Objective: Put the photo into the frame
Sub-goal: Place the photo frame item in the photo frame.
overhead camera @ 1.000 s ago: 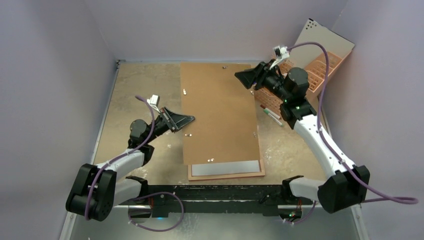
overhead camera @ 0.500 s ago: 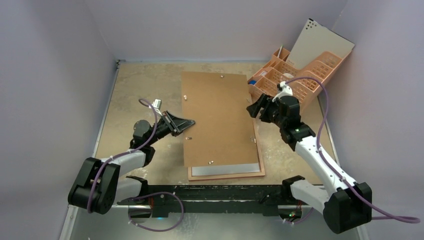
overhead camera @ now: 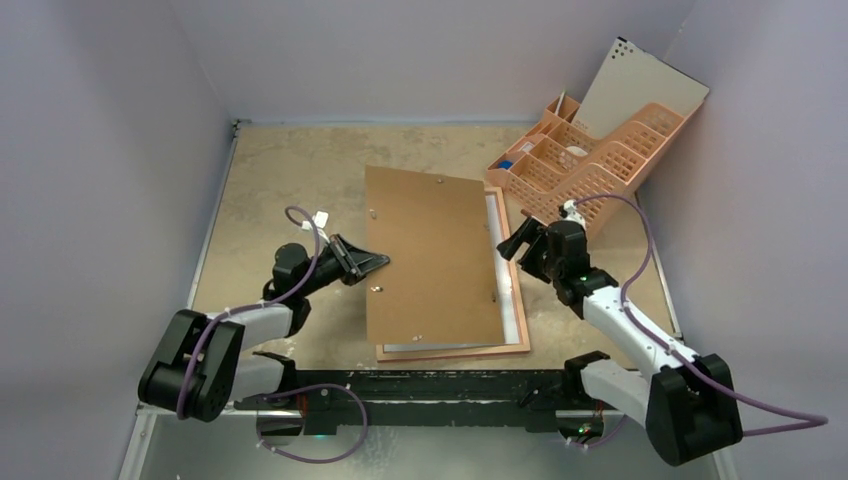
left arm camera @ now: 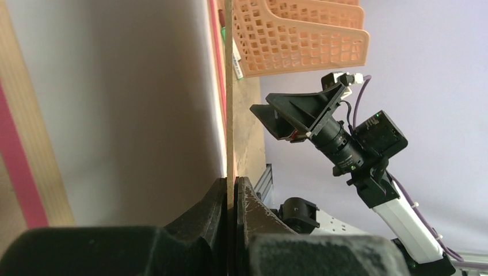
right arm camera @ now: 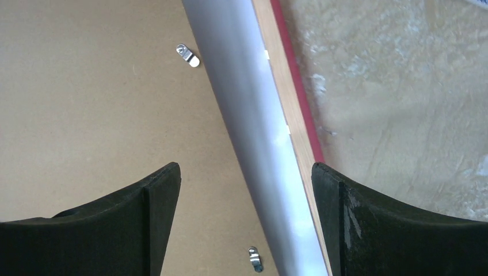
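Along the frame's [right arm camera: 290,103] near and right sides, a pale strip of the photo [right arm camera: 250,103], back up, shows inside the peach wood rim. The photo therefore looks already laid in the face-down frame. Over both the brown board [overhead camera: 435,255] is held up in the air, skewed and stopping short of the frame's right side. Left of the frame, the left claw [overhead camera: 375,262] is pinched tight on the board's left edge. Over the frame's right side, the right claw [overhead camera: 512,240] hangs spread wide, holding nothing. Beyond the frame's far right corner stands the organiser [overhead camera: 590,165]. The step in hand seems to be seating the board. Next it needs squaring to the rim, sliding right, then lowering flat.
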### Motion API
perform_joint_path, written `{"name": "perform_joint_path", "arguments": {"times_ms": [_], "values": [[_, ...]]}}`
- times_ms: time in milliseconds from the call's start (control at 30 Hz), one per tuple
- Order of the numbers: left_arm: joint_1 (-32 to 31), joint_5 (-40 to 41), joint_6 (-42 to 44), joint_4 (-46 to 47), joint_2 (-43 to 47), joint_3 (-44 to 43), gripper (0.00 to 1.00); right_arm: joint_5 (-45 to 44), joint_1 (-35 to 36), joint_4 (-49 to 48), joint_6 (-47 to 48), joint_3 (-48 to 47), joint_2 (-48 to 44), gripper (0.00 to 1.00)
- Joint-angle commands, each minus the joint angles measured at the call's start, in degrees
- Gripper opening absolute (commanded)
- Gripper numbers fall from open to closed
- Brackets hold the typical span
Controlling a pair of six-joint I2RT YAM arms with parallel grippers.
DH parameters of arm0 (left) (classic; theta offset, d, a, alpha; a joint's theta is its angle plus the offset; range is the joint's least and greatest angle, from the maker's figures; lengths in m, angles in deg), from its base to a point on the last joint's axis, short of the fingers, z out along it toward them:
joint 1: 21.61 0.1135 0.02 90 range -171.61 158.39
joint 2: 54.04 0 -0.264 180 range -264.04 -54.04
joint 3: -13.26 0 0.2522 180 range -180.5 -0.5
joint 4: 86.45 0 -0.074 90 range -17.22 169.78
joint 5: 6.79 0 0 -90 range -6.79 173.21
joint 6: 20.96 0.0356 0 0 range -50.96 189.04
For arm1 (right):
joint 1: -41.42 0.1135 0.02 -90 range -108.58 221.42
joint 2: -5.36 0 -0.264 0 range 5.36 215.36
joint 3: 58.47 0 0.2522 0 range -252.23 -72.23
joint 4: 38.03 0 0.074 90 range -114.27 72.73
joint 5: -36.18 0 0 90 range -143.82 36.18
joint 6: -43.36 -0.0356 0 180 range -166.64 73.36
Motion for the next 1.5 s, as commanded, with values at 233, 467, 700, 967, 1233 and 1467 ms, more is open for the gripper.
{"name": "perform_joint_path", "arguments": {"times_ms": [233, 467, 700, 967, 1233, 1467], "values": [[-1.6, 1.0, -4.0, 12.1, -7.6, -0.3, 0.0, -1.4, 0.1, -9.7, -7.6, 6.9, 5.0, 0.87], [-1.7, -0.1, -7.8, 17.9, -12.1, -1.1, 0.0, 2.7, -0.1, -14.9, -7.8, 8.0, 10.3, 0.87], [-2.2, -2.1, -8.5, 21.3, -15.8, -2.4, 0.0, 10.5, 0.0, -21.5, -7.7, 9.4, 13.1, 0.86], [-2.4, -2.9, -10.2, 26.2, -20.8, -2.5, 0.0, 11.2, 0.0, -21.8, -8.1, 10.1, 12.2, 0.86], [-2.4, -2.7, -8.0, 25.4, -20.9, -3.1, 0.0, 10.9, -0.1, -21.2, -7.8, 10.2, 12.1, 0.86], [-2.4, -0.8, 0.5, 13.1, -14.7, -4.1, 0.0, 10.5, -0.1, -21.1, -7.3, 10.4, 12.1, 0.86]]}}
